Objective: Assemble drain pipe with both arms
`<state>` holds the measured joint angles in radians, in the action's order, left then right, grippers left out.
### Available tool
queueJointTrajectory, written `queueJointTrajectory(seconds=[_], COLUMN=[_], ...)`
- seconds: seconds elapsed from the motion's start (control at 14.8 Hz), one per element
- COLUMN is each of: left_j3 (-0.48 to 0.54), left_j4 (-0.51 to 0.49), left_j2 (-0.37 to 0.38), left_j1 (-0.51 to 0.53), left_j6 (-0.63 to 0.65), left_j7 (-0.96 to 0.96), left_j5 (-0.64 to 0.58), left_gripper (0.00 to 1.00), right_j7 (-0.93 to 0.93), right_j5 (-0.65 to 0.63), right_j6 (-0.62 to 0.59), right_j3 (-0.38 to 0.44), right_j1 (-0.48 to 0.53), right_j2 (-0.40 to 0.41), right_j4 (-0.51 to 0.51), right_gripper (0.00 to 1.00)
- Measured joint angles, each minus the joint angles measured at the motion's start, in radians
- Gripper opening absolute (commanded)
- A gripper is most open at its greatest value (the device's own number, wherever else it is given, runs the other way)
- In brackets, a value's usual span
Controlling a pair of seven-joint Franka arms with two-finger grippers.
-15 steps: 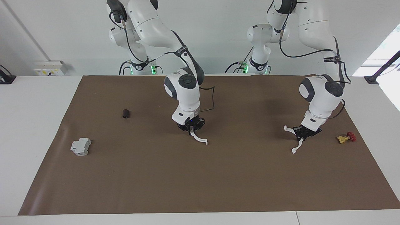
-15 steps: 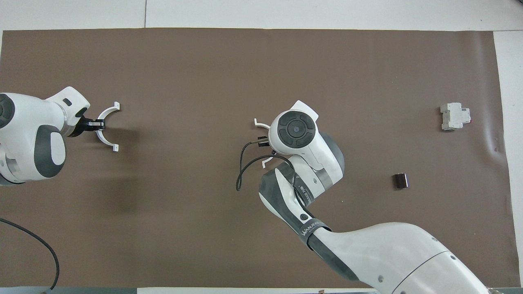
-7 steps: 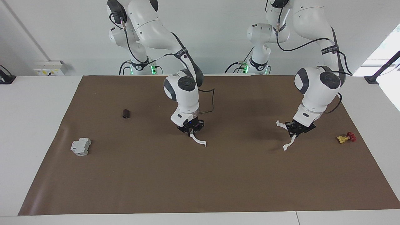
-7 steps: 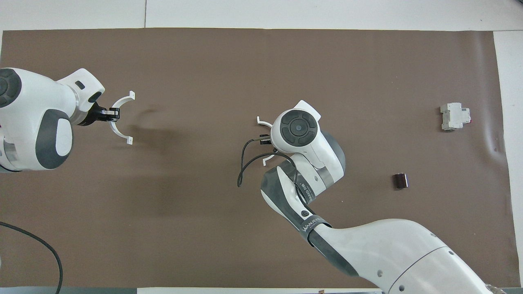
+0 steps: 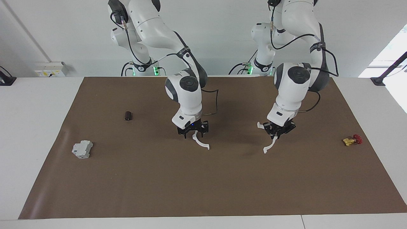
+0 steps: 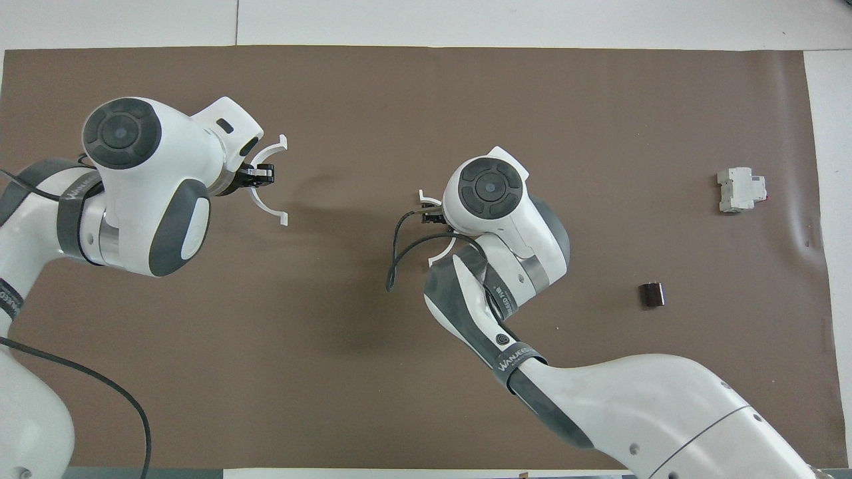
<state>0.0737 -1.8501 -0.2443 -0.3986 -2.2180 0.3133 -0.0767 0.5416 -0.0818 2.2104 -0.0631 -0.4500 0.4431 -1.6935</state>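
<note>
Left gripper (image 5: 277,131) was clamped on a thin white plastic half-ring arc with small end tabs (image 5: 268,140), held in the air over the brown paper mat (image 5: 203,178), toward the left arm's end of the mat from the right gripper. In the overhead view the same arc (image 6: 269,179) opened toward the right gripper, both tabs clear of the fingers.

Right gripper (image 5: 193,129) was letting go of the second white plastic half-ring arc (image 5: 201,143) over the mat's middle. Overhead, the wrist hid most of that arc (image 6: 440,251); only its two ends showed. Whether it touched the mat could not be told.

The two arcs were well apart, not joined.

Relative to the right gripper: a small dark brown cylinder (image 5: 127,115) lay on the mat toward the right arm's end, and a grey blocky plastic part (image 5: 82,149) lay further that way, farther from the robots. A small yellow valve with a red handle (image 5: 351,140) lay toward the left arm's end, past the left gripper.
</note>
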Motion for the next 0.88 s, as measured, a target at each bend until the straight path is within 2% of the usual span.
queueJointTrajectory(seconds=[0.2, 0.47, 0.74, 0.88], left_j3=[0.000, 0.000, 0.000, 0.000], left_j4=[0.070, 0.156, 0.161, 0.158], left_j2=[-0.056, -0.160, -0.190, -0.200], left_j1=[-0.075, -0.155, -0.197, -0.220], left_j6=[0.023, 0.036, 0.038, 0.041], left_j7=[0.114, 0.207, 0.219, 0.223], left_j5=[0.000, -0.002, -0.012, -0.014], left_gripper=[0.00, 0.00, 0.00, 0.00], right_j7=[-0.026, -0.139, -0.320, -0.353], right_j5=[-0.003, 0.000, 0.024, 0.031], right_j6=[-0.200, -0.497, -0.679, -0.692], right_j3=[0.002, 0.004, 0.006, 0.006], right_j1=[0.087, 0.209, 0.339, 0.357], right_j2=[-0.100, -0.296, -0.444, -0.474], right_j4=[0.096, 0.133, 0.127, 0.090], right_gripper=[1.00, 1.00, 1.00, 1.00])
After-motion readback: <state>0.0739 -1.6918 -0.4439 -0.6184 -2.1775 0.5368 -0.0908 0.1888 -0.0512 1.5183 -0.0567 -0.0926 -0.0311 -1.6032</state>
